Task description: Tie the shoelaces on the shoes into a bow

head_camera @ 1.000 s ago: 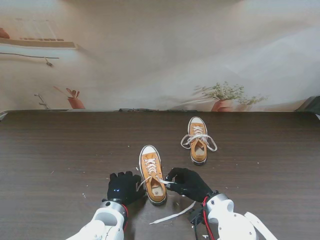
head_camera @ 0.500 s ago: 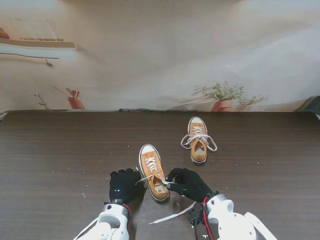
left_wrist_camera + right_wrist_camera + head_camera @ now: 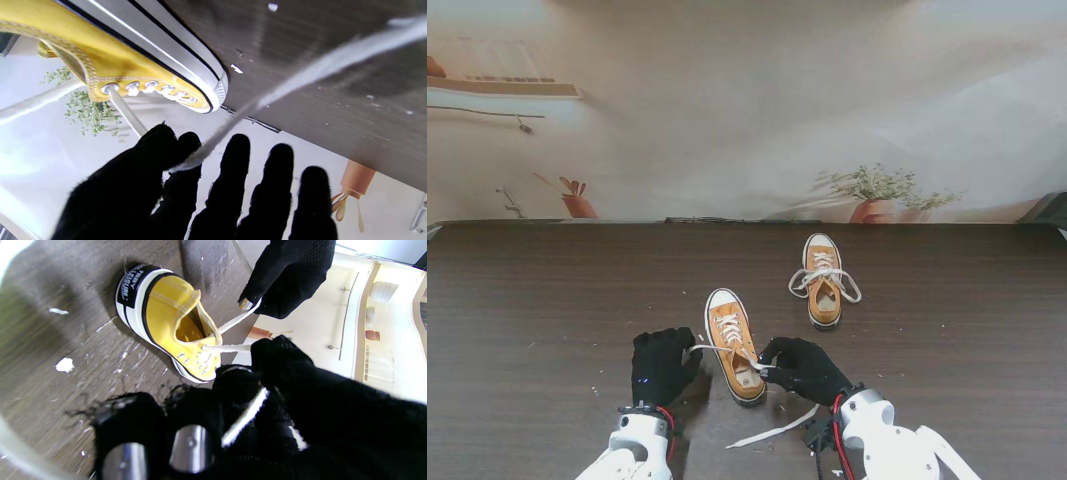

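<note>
Left hand (image 3: 663, 365) pinches one lace end (image 3: 710, 349); right hand (image 3: 802, 367) grips the other beside the yellow sneaker (image 3: 732, 345). Flat laces look limp, probably slippery; grasp near the eyelets.

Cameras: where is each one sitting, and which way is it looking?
Stand view: up above the shoulders, looking down at the table; both hands flank the near shoe.
Left wrist view: on the left wrist, looking along the left hand pinching a lace.
Right wrist view: on the right wrist, looking along the right hand, which grips the other lace.
All three show the near shoe.
</note>
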Controlling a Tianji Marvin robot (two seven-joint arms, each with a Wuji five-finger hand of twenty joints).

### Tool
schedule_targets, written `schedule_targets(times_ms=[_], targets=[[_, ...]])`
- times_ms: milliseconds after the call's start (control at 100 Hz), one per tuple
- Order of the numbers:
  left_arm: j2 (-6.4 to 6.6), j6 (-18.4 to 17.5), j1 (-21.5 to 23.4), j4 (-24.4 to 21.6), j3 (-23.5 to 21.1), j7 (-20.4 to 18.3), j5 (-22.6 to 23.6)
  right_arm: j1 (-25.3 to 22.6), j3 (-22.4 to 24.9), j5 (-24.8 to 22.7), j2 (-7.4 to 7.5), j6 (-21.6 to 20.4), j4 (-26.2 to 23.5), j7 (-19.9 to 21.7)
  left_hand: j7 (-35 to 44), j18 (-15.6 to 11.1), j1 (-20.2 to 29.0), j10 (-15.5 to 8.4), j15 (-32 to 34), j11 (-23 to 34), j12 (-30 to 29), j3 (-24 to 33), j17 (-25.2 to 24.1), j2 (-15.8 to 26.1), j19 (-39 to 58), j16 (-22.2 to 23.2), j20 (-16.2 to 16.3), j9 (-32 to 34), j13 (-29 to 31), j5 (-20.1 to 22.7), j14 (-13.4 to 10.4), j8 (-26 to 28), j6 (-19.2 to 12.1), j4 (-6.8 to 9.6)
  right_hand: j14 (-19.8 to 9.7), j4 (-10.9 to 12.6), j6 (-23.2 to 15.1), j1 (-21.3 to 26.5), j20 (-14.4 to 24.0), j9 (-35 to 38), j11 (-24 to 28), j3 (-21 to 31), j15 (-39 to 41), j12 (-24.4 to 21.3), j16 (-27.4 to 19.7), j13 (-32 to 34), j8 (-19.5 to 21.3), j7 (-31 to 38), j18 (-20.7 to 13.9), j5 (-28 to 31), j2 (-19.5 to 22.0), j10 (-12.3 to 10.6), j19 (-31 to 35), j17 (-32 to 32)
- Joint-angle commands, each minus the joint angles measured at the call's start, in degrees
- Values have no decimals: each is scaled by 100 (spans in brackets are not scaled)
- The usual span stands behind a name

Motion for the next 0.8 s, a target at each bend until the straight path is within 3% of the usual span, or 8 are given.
schedule_targets(times_ms=[0,230,290,480,580,680,720,790], targets=[[-79,-87,-75,57,-8,-63,-91,-43,5,36,1,43,-37,97,379,502,-91,211,-206,-265,-381,383,563,-276,-351,-410,-293,692,685,-130,236,120,384,92,-28,53,-1,113,-21,140,173,-102,435,135,29,177,46,22,64,161,62,170,1644,196],[-311,-505,-152,320,52,514,-610,-67,11,112,-2,59,-70,108,627,975,221,197,84,71,-656,-102,2931,66,234,-622,-797,2013,2622,-392,65,516,693,-129,-26,55,22,123,-23,164,177,-96,440,135,35,177,42,17,64,177,57,167,1644,195],[-360,-568,-140,328,34,548,-786,-70,6,137,0,64,-77,123,592,998,195,-20,361,514,-524,-213,3187,155,681,-668,-1186,2329,3036,-267,-103,633,761,-62,-25,55,28,124,-23,171,178,-97,442,135,37,177,41,16,64,180,55,174,1644,195],[-500,-729,-163,408,7,643,-1250,-78,-6,142,9,79,-90,157,537,1202,151,-674,2166,2647,802,-321,3947,231,2348,-85,-1379,2769,3781,-184,-609,794,887,17,-35,53,30,122,-24,184,178,-102,449,134,45,177,35,6,65,175,60,172,1644,196],[-538,-960,-213,490,-5,724,-1362,-96,2,145,9,63,-109,153,527,940,212,-999,4353,4061,1525,-575,4450,297,4296,557,-640,2841,3809,-291,-1142,779,826,82,-38,54,29,123,-21,190,179,-105,454,134,53,177,34,3,63,171,65,170,1644,198],[-597,-1223,-288,607,-19,922,-1444,-129,-2,148,16,20,-142,163,497,-776,116,-1065,6453,4635,1753,-500,5061,176,7133,1010,1253,3057,3813,-233,-2044,685,722,90,-46,55,34,133,5,209,194,-115,471,140,71,176,32,3,63,177,80,174,1644,204],[-617,-1288,-312,648,-30,1023,-1447,-146,-7,147,22,-8,-161,175,478,-1557,79,-1044,6799,4695,1794,-462,5167,132,7956,1150,1745,3110,3807,-200,-2047,646,672,78,-53,54,35,131,24,223,206,-129,480,145,82,176,30,1,61,176,97,168,1644,208],[-636,-1372,-326,679,-63,1150,-1429,-169,-27,142,35,-72,-189,202,452,-1935,45,-1013,7100,4751,1826,-427,5276,90,8229,1296,2484,3163,3801,-162,-1789,599,631,85,-63,58,20,149,80,244,230,-170,493,158,110,175,28,1,59,178,127,176,1644,213]])
